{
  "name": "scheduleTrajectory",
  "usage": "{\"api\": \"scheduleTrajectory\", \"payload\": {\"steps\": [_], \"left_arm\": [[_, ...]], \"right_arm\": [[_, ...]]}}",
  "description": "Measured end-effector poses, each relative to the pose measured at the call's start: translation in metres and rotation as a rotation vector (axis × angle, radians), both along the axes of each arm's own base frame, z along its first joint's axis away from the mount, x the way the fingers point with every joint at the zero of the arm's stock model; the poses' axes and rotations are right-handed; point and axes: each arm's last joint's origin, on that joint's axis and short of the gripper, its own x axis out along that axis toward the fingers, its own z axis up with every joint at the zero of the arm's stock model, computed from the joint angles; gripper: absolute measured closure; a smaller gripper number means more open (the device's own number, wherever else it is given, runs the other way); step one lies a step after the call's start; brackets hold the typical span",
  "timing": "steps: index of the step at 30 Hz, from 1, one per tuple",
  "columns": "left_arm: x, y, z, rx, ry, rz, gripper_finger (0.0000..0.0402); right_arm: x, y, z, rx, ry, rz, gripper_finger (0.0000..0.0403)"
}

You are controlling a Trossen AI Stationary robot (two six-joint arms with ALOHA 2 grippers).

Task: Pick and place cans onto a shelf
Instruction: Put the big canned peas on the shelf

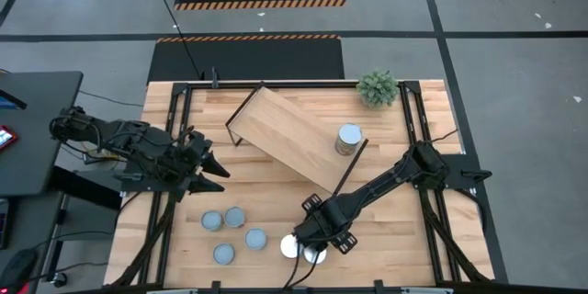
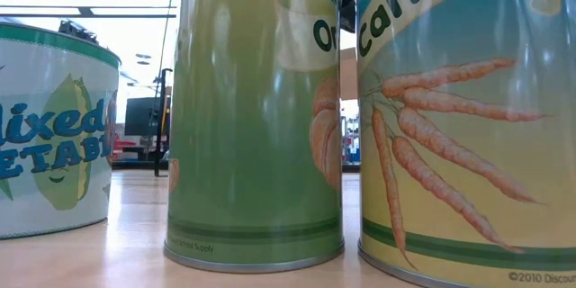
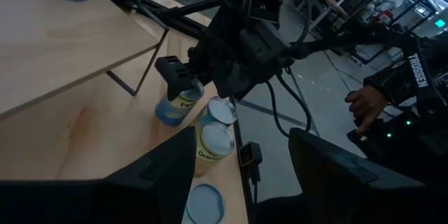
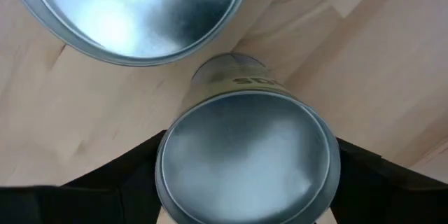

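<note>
Silvery white-topped metal can [image 4: 246,155] sits between your right gripper's [image 1: 309,245] wide fingers; closing may topple its neighbour [image 4: 133,14].

The light wood surface [image 1: 386,239] carries the shelf [image 1: 285,136], set at an angle near the middle with one can [image 1: 348,139] upright on its board; a small green plant [image 1: 378,87] stands at the far edge. Four blue-topped cans [image 1: 235,231] cluster near the front edge; two white-topped cans [image 1: 302,249] stand just beside them.
</note>
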Motion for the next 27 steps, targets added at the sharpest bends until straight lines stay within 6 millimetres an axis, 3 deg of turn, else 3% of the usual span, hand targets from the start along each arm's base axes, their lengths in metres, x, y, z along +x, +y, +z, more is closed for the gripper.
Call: {"api": "scheduleTrajectory", "payload": {"steps": [5, 13, 27], "left_arm": [[0.0, 0.0, 0.0, -0.001, 0.0, 0.0, 0.0166], [0.0, 0.0, 0.0, 0.002, -0.002, 0.014, 0.0166], [-0.002, 0.003, 0.002, 0.037, -0.029, 0.071, 0.0166]], "right_arm": [[0.006, -0.007, 0.006, 0.011, -0.022, -0.019, 0.0087], [0.02, -0.027, 0.043, 0.019, -0.145, -0.068, 0.0084], [0.048, -0.078, 0.133, -0.016, -0.482, -0.193, 0.0084]]}}
